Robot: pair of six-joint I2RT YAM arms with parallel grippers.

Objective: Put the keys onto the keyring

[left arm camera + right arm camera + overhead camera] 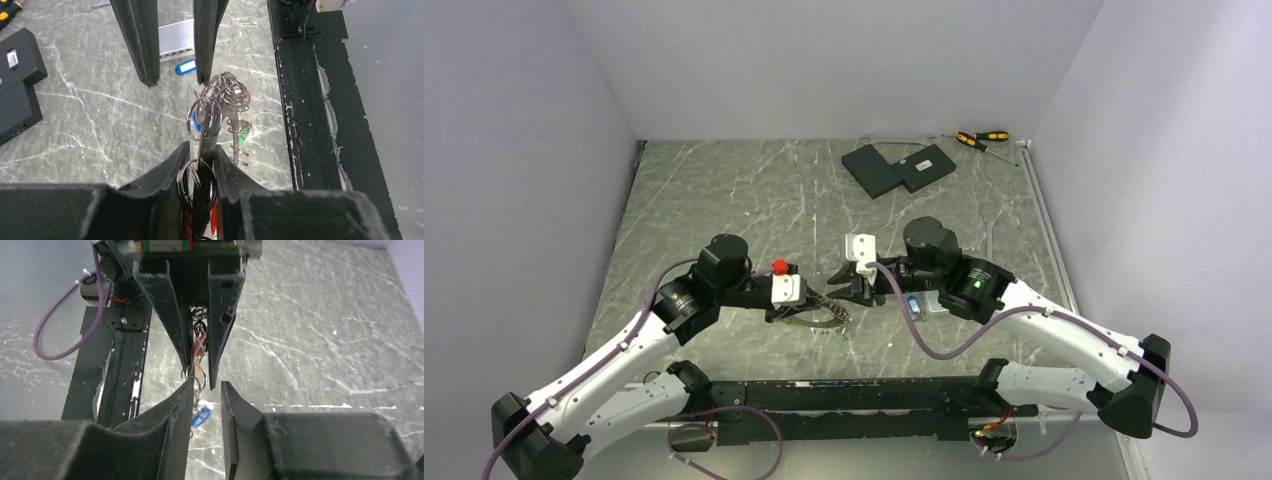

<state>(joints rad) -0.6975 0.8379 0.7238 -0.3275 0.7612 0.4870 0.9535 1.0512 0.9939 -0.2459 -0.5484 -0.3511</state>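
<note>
The left gripper is clamped on the keyring. Its two dark fingers pinch a bunch of thin metal loops, and the rest of the tangle of rings stands out beyond the fingertips, above the marbled table near its front edge. A green tag hangs in the tangle on the side toward the black base rail. The right gripper faces the left one tip to tip. Its jaws stand narrowly apart with some of the rings showing in the gap, and one fingertip is at the edge of the rings. A blue-tagged key lies flat on the table beyond, just beside a silvery slab. Two black boxes and a pair of yellow-and-black screwdrivers lie close together at the far edge.
</note>
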